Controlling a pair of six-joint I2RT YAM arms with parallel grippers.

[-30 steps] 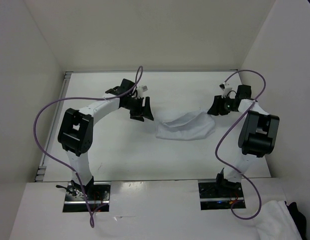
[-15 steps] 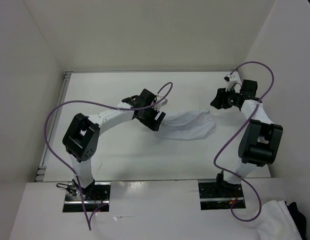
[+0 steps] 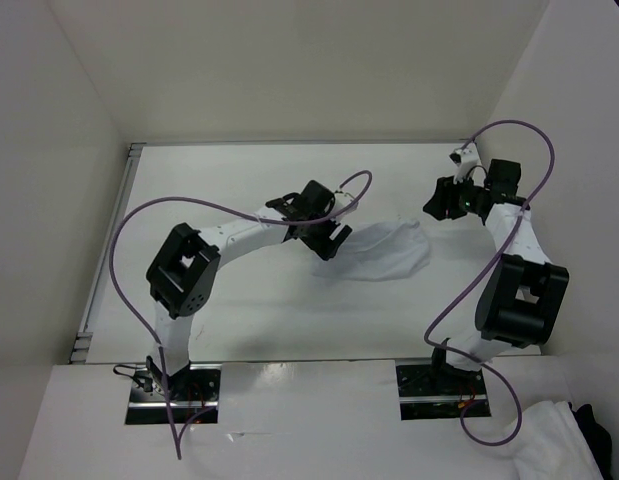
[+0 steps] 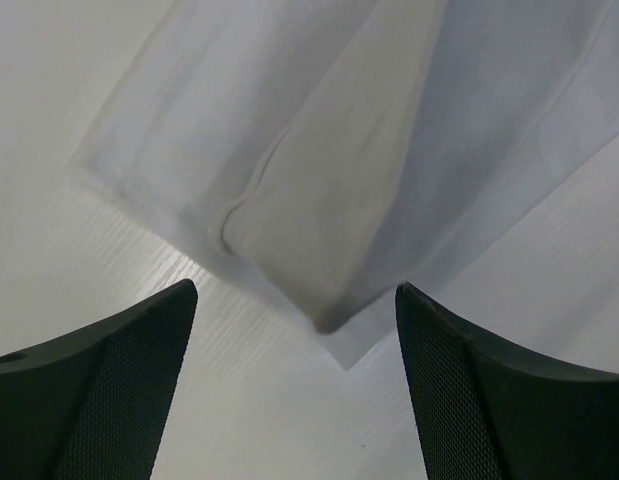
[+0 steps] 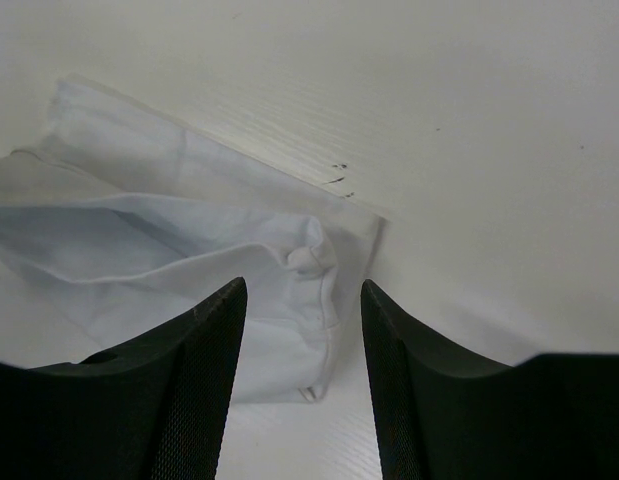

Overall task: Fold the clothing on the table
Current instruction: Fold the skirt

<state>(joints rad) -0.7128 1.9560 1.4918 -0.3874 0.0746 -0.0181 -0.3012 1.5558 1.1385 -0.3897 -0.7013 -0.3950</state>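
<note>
**A:** Where does the clothing (image 3: 384, 250) lie?

**B:** Flat on the tabletop (image 3: 209, 180), right of its middle. It is about halfway between the far and near edges, and nearer the right edge than the left.

**A:** Why is the left claw (image 3: 327, 238) at its left end?

**B:** To take that end, I'd say. It hangs over the corner there with its jaws spread wide and nothing between them. Its own camera looks down at a slant on that corner, framed by both fingers.

**A:** And the right claw (image 3: 436, 200)?

**B:** It is just beyond the cloth's right end, toward the far right corner of the tabletop. Its jaws are parted, more narrowly than the left's, and are empty too. Its camera is aimed at the right end, but it has drawn up and away from the cloth. With one claw per end, they could lift one part and lay it over the other.

**A:** How does the cloth look?

**B:** Thin, plain white and soft. It lies in loose overlapping layers rather than spread out. At the left corner a shadowed flap laps over the layer beneath. At the right end a hemmed edge shows, with a small bunch in it. It is wrinkled, and its edges are not squared.
</note>
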